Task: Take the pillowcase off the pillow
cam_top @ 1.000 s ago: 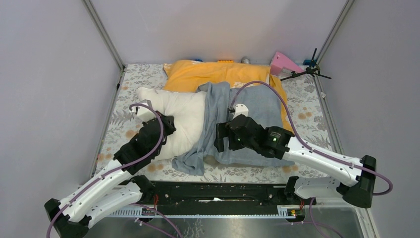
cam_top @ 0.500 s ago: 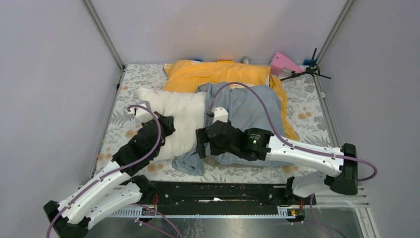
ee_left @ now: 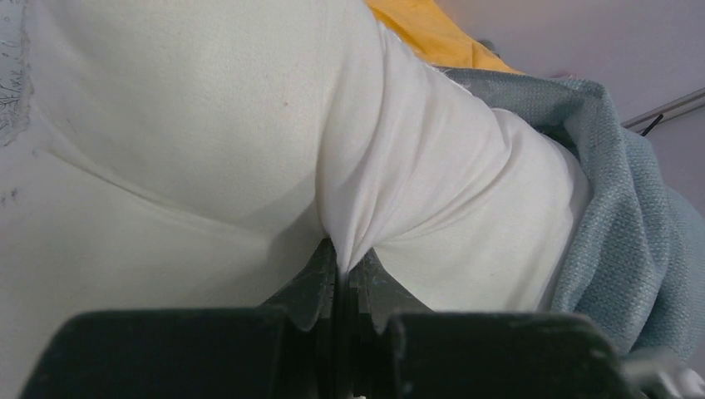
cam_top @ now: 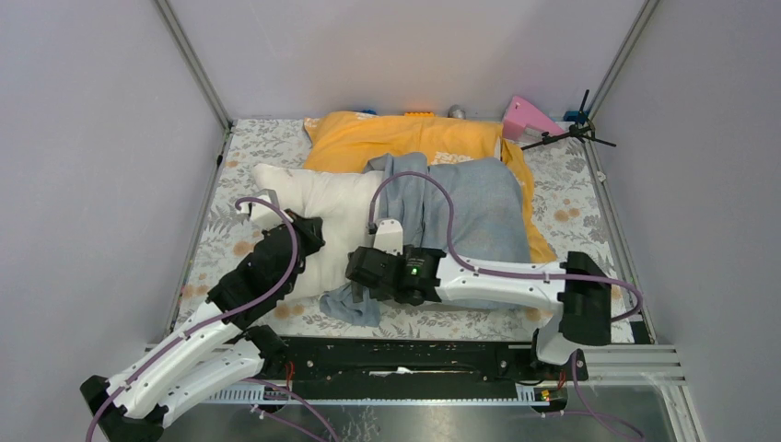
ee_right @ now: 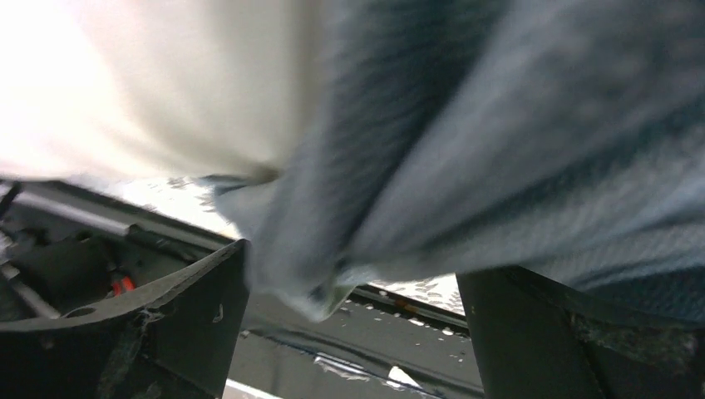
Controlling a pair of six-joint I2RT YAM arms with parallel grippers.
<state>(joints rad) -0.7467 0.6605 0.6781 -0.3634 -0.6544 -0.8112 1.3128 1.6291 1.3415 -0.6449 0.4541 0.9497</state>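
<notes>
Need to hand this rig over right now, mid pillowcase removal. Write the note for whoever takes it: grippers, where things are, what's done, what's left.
Left gripper: shut, pinching a fold of the white pillow on its bared left part.
Right gripper: open, jaws either side of the near hanging edge of the pillowcase, not gripping it; that view is blurred.
Pillowcase: covers the pillow's right part, bunched across the middle.
Done: roughly the left half is bared.
Left: close the right gripper on that edge, then probably pull the pillowcase off to the right while the left gripper anchors the pillow.
</notes>
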